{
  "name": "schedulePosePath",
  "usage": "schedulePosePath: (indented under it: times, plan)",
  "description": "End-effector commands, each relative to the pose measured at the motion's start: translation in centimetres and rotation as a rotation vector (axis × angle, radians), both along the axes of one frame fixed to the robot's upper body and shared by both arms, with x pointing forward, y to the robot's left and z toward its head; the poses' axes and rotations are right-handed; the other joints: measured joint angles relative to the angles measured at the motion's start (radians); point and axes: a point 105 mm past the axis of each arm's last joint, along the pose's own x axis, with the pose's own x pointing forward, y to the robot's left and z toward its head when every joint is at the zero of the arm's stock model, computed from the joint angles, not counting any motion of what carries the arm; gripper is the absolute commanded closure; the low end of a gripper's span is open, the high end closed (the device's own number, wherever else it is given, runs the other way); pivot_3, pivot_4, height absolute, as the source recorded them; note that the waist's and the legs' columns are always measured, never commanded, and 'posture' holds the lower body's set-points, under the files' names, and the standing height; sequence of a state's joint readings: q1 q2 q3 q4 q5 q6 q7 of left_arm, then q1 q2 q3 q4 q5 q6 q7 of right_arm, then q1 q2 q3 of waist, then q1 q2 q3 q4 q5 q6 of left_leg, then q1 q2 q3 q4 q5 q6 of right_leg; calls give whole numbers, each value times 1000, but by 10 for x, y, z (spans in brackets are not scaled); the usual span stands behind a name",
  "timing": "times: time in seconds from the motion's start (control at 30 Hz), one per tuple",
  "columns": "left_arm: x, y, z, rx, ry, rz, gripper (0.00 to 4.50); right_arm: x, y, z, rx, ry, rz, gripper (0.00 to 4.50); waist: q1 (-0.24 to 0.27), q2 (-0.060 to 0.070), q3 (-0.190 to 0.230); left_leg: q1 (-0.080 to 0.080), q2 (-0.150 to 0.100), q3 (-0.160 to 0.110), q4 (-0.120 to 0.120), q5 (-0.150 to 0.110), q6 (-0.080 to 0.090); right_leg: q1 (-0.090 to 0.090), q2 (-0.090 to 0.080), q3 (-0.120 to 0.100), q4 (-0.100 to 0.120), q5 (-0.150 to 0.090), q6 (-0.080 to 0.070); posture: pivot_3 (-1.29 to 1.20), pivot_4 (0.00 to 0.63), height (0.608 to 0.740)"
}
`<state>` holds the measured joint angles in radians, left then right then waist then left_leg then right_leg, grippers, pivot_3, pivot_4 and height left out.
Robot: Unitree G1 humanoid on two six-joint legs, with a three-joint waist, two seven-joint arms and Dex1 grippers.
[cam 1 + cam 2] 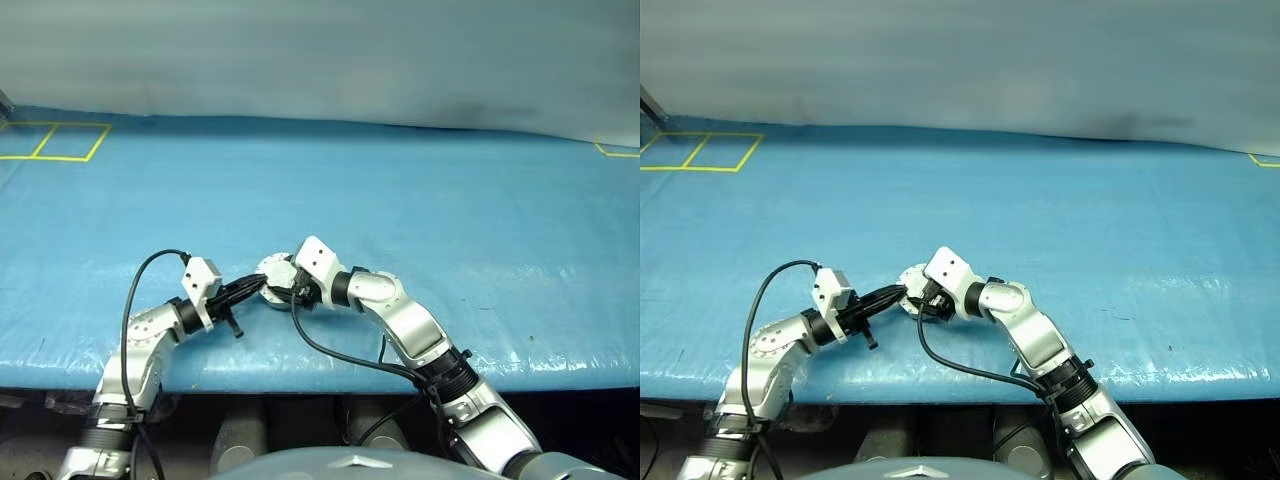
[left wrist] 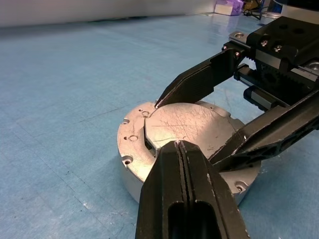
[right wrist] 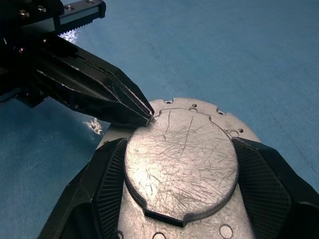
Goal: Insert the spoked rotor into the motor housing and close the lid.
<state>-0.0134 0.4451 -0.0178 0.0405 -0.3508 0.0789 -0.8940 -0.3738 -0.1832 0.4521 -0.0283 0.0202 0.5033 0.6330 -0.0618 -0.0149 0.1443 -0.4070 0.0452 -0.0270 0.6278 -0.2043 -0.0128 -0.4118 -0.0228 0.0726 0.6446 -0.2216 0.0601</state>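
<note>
On the blue table stands the round silver motor housing (image 2: 130,167), low and palm-sized, with small screw holes in its rim. The lid (image 3: 182,164) lies on top of it, a scratched grey face turned up. My right gripper (image 3: 179,142) straddles the lid, one black finger pressed against each side of it. From the opposite side my left gripper (image 2: 180,144) is shut, and its joined tips touch the lid's edge. In the eye views both grippers meet at the housing (image 1: 272,268) near the table's front edge. The spoked rotor is hidden.
The blue cloth-covered table (image 1: 450,200) stretches far behind and to both sides. Yellow tape squares (image 1: 55,140) mark its far left corner, and a yellow mark (image 1: 615,152) sits at the far right. The front edge runs just below my arms.
</note>
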Motion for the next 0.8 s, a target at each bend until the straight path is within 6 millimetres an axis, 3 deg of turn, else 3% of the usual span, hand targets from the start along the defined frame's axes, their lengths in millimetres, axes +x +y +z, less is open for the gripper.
schedulePosePath:
  times: [0.03, 0.27, 0.37, 0.5, 0.6, 0.67, 0.73, 0.8]
  plan:
    - [-6, 5, -17, 51, 59, 12, 4500, -3, -11, -25, -68, 85, -38, 1468, 1, 0, 0, 0, 0, 0, 0, 0, 0, 0, 0, 0, 0, 0, 0, 0, 150, 740]
    - [-9, 4, -20, 49, 63, 22, 4500, -1, -10, -22, -56, 82, -40, 1468, 2, 2, -3, 0, 0, 0, 0, 0, 0, 0, -1, 0, 0, 0, 0, 0, 150, 740]
    - [-8, 3, -20, 50, 59, 24, 4500, 0, -8, -11, 18, 91, -36, 1468, 2, 2, -3, 0, 0, 0, 0, 0, 0, 0, -1, 0, 0, 0, 0, 0, 150, 740]
    - [-7, 3, -19, 54, 55, 23, 4500, -1, -7, 20, 187, 99, -34, 111, 4, 3, -3, 0, 0, 0, 0, 0, 0, -1, -1, 0, -1, 0, 0, 0, 150, 740]
    - [-7, 4, -20, 56, 56, 24, 4500, 1, -11, 47, 331, 123, -60, 48, 8, 3, -2, -5, -1, 0, 0, 0, 0, -1, -1, 0, -1, 0, 0, 0, 150, 740]
    - [-8, 4, -21, 56, 58, 24, 4500, 1, -14, 55, 386, 155, -70, 48, 10, 3, -2, -6, -1, 0, 0, 0, 0, -1, -1, 0, -1, 0, 0, 0, 150, 740]
    - [-9, 3, -22, 55, 60, 23, 4500, 2, -19, 53, 410, 204, -92, 48, 13, 3, -2, -6, -1, 0, -1, 0, 0, -1, -1, -1, -1, 0, 0, 0, 150, 740]
    - [-9, 3, -22, 53, 59, 25, 4500, 7, -28, 40, 382, 257, -163, 48, 14, 3, -2, -6, -1, 0, -1, 0, 0, -1, -1, -1, -1, 0, 0, 0, 150, 740]
